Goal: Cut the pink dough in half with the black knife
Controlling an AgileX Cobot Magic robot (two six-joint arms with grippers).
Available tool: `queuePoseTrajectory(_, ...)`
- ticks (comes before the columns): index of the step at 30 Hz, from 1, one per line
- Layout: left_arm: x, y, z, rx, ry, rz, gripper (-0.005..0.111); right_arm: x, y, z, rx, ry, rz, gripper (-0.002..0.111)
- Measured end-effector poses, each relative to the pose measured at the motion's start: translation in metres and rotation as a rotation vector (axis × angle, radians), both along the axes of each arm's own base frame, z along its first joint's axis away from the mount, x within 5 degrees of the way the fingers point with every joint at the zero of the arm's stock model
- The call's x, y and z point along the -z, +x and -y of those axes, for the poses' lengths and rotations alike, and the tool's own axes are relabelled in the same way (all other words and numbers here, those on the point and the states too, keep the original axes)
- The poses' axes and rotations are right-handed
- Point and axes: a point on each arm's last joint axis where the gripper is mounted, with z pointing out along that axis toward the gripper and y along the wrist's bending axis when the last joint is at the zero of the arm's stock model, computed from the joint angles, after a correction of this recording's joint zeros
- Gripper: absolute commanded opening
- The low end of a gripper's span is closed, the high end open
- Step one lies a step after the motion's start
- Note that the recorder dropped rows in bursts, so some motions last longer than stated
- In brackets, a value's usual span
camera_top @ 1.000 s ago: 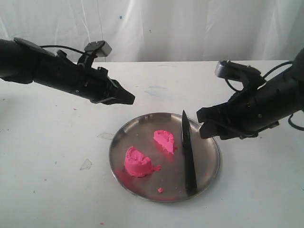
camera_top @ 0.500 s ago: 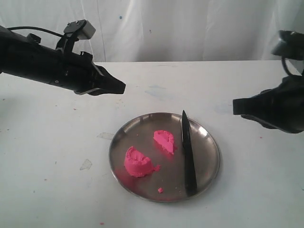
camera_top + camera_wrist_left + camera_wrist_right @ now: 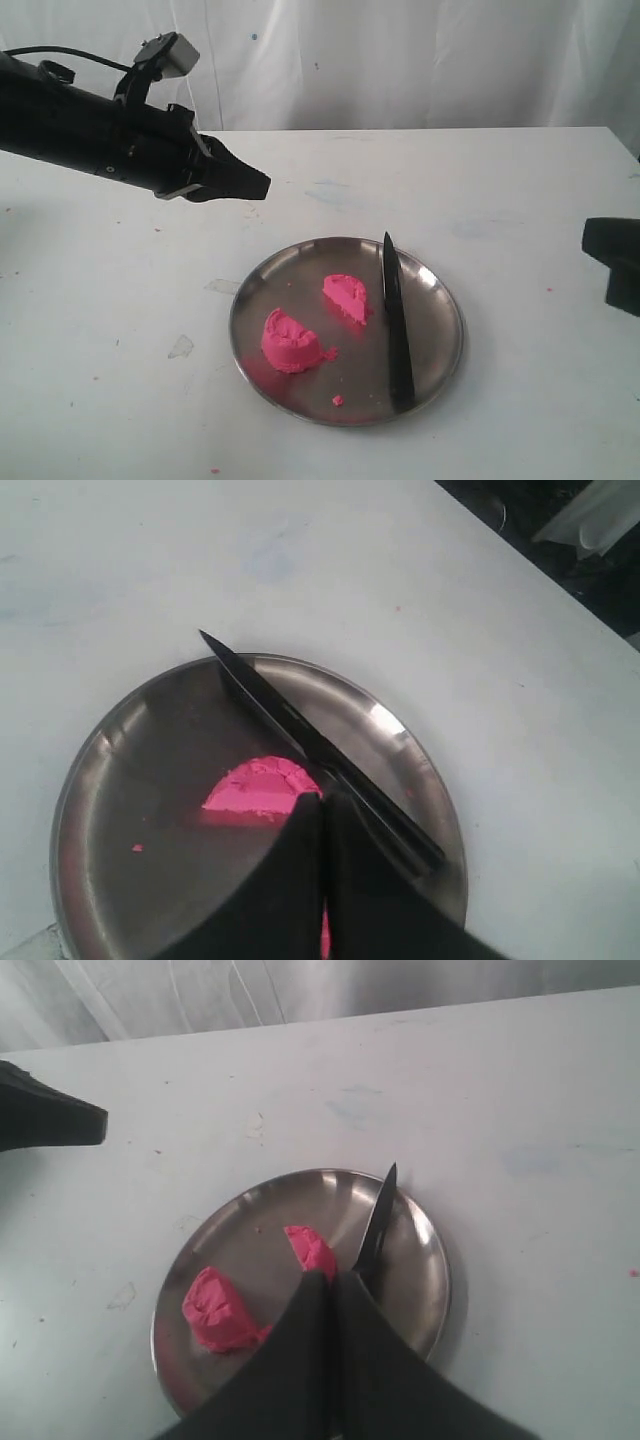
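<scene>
Pink dough (image 3: 290, 342) is lying halved beside the black knife (image 3: 397, 320); the cut looks done. Left fingers (image 3: 298, 870) and right fingers (image 3: 305, 1350) are pressing together, empty.

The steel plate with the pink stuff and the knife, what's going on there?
The cutting looks done. The pink dough sits in two lumps on the steel plate, and the black knife lies flat beside them, held by nothing. The left gripper and right gripper are both shut, empty, and hang clear of the plate.
</scene>
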Motion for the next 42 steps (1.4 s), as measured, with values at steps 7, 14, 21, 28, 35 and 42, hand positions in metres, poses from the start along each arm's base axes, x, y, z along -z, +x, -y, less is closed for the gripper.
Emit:
queuePoseTrajectory(7,0.000,0.000,0.000,0.004,-0.001,-0.002,0.000,-0.002,-0.031,0.005,-0.023,0.035,0.079,0.000)
queuePoseTrajectory(14,0.000,-0.001,0.000,0.006,-0.002,-0.003,0.000,-0.005,-0.058,0.008,-0.059,0.092,0.136,0.000)
queuePoseTrajectory(21,0.000,-0.001,0.000,0.006,-0.002,-0.003,0.000,-0.003,-0.088,0.010,-0.110,0.124,0.175,0.000)
queuePoseTrajectory(28,0.000,-0.001,0.000,0.006,-0.002,-0.003,0.000,-0.005,-0.089,0.012,-0.105,0.080,0.251,0.000)
queuePoseTrajectory(35,0.000,-0.001,0.000,0.006,-0.002,-0.003,0.000,0.041,-0.073,0.029,0.132,-0.045,0.402,0.000)
queuePoseTrajectory(42,0.000,-0.001,0.000,0.006,-0.002,-0.003,0.000,0.081,-0.066,0.036,0.230,-0.132,0.369,0.000)
